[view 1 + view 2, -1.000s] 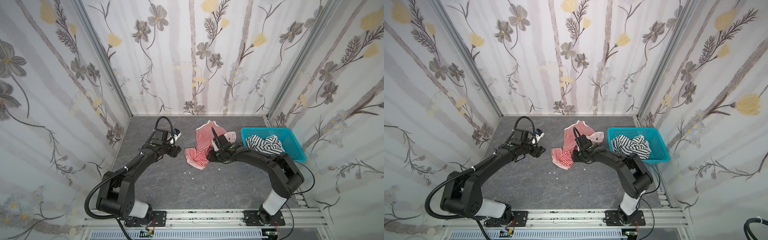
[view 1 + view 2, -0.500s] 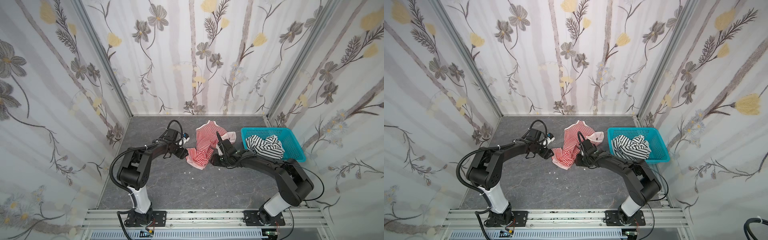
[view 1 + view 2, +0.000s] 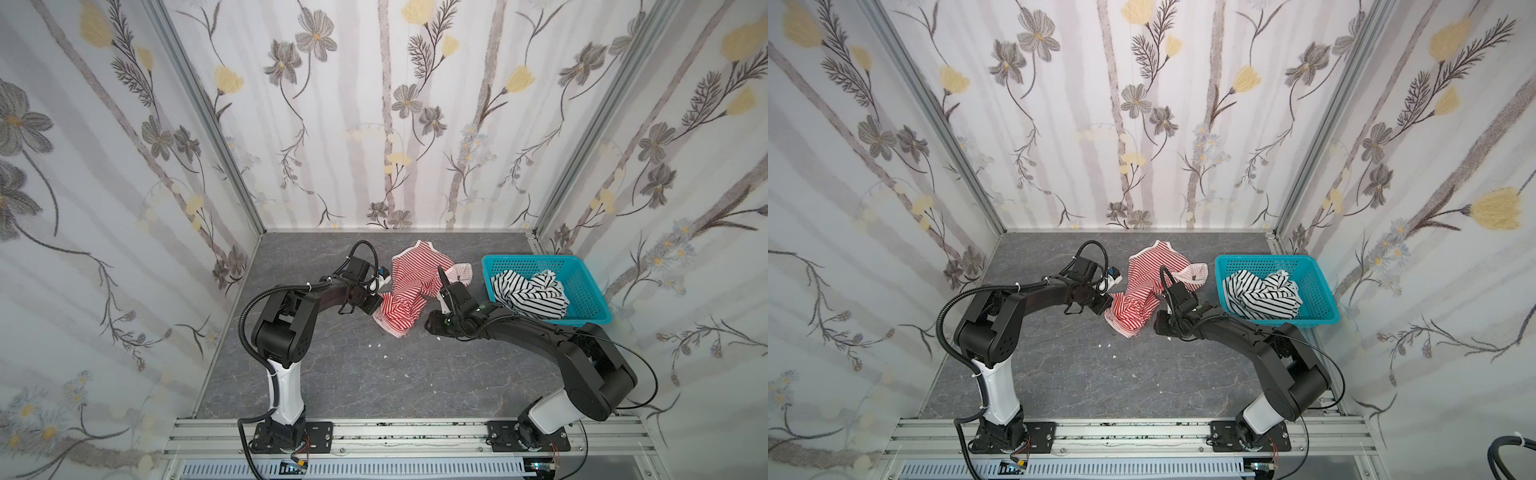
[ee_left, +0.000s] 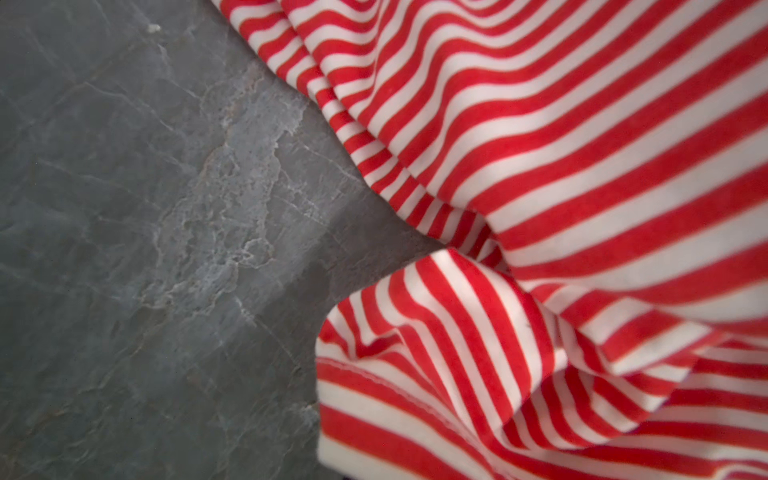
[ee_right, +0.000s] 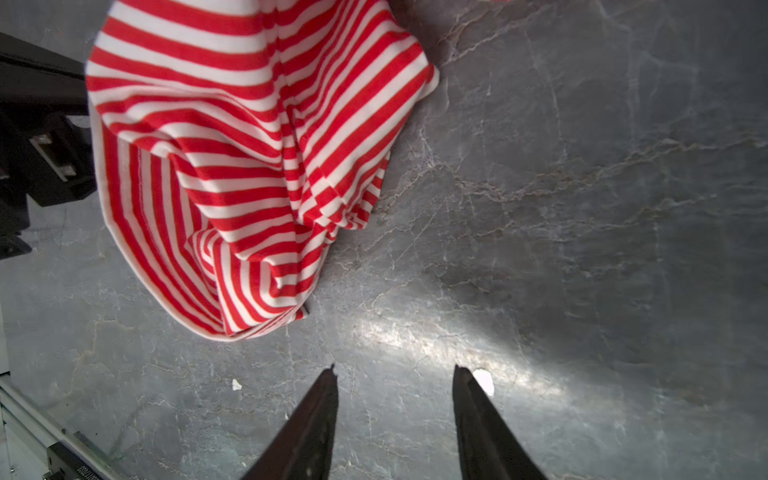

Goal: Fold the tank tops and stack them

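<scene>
Left gripper (image 3: 375, 306) shut, pinching the crumpled red-and-white striped knit tank top (image 3: 409, 291) at its 9 o'clock edge. Right gripper (image 5: 395, 370) half-open, empty, near its 5 o'clock. Black-and-white striped knit tank top (image 3: 528, 293) in the turquoise plastic mesh basket (image 3: 536, 259), table's 2 o'clock. Risk: one-sided pull drags the fabric still bunched, or the pinch slips.

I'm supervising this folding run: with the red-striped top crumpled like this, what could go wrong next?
1. The left gripper is shut on a bunched edge of the red-striped top; it may pinch several layers and drag a wad.
2. The right gripper is open over bare table, off the cloth; a one-sided pull may slide the top, not spread it.
</scene>
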{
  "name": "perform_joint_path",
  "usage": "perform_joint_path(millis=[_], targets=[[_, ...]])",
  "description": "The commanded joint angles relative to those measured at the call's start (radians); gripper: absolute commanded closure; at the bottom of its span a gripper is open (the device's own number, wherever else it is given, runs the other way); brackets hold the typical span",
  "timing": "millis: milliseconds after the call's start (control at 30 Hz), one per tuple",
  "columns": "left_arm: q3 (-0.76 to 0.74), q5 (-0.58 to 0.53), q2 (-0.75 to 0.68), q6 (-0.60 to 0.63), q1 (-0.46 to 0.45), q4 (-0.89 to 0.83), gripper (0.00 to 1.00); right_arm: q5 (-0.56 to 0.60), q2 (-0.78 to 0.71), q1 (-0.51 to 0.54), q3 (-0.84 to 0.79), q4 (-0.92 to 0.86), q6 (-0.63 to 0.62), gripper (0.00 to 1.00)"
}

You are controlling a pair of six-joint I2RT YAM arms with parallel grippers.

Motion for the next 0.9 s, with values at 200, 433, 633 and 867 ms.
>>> perform_joint_path(millis=[200,433,633,867], targets=[[-0.082,-0.064,-0.332,-0.028,0.033,0.000,1.00,-0.003,-0.008,-0.005,0.000,0.067,0.008,0.53],[-0.147,-0.158,-0.527,0.003,0.055,-0.038,1.00,-0.049,0.049,0.003,0.023,0.114,0.004,0.53],[-0.201,-0.165,-0.651,-0.048,0.135,-0.049,1.00,-0.097,0.122,0.028,0.060,0.189,0.032,0.52],[-0.244,-0.126,-0.710,-0.074,0.223,-0.048,1.00,-0.023,0.274,0.044,0.230,0.135,0.028,0.50]])
